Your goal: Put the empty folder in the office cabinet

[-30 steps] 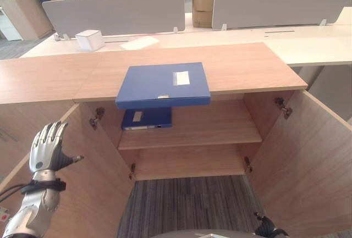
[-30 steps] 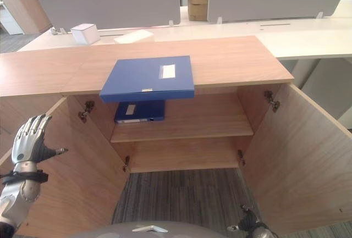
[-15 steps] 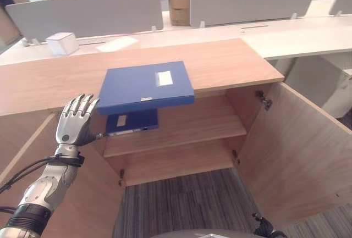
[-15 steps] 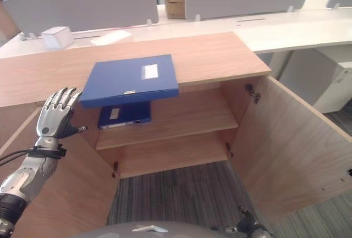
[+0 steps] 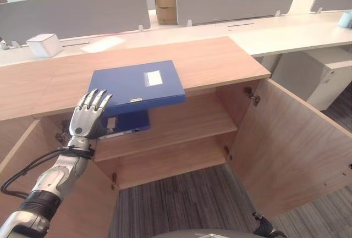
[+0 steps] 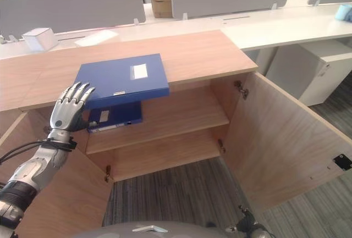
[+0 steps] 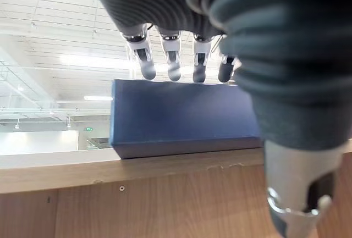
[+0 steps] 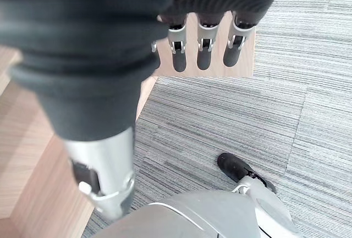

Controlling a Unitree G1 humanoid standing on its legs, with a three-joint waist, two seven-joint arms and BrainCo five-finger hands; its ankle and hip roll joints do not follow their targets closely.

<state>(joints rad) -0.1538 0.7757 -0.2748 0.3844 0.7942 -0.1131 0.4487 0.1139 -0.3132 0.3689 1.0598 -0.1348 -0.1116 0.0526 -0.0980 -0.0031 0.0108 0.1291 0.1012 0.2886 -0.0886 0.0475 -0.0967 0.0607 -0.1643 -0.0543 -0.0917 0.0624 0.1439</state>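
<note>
A blue folder (image 5: 136, 82) with a white label lies flat on the wooden cabinet's top (image 5: 220, 59), its near edge hanging over the front. A second blue folder (image 5: 125, 123) lies on the upper shelf (image 5: 187, 122) below it. My left hand (image 5: 88, 118) is open, fingers straight and pointing forward, just in front of the top folder's near left corner. In the left wrist view its fingertips (image 7: 173, 70) stand at the upper edge of the folder's spine (image 7: 181, 114). My right hand (image 8: 203, 48) hangs low over the carpet, open and holding nothing.
Both cabinet doors stand open: the right door (image 5: 286, 139) swings out wide, the left door (image 5: 22, 155) is beside my left arm. A white box (image 5: 44, 44) and a sheet of paper (image 5: 103, 43) lie on the desk behind. Grey carpet (image 5: 181, 205) lies before the cabinet.
The camera has swung, shifting the scene. My left hand has moved forward and right from beside the left door, to the top folder's near left corner.
</note>
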